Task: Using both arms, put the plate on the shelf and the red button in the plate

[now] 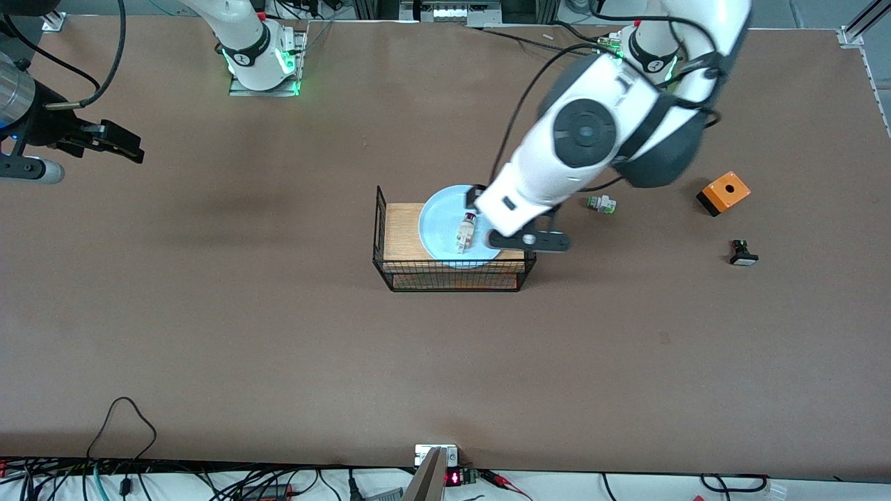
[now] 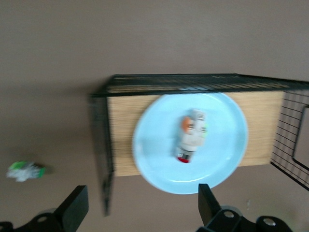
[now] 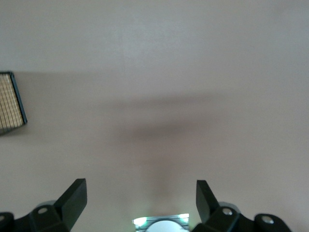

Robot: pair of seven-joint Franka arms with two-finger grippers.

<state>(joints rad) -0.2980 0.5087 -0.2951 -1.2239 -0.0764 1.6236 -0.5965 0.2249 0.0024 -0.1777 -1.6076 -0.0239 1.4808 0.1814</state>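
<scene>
Left hand point(image 2: 140, 208) open above red button point(image 2: 190, 135).

We saw a brown table point(image 1: 278, 334) filling the room's view. Nearest the front camera, a white strip point(image 1: 626, 486) carried tangled cables point(image 1: 139, 480). Farthest from that strip, green lights point(image 1: 296, 87) glowed on the table.
</scene>
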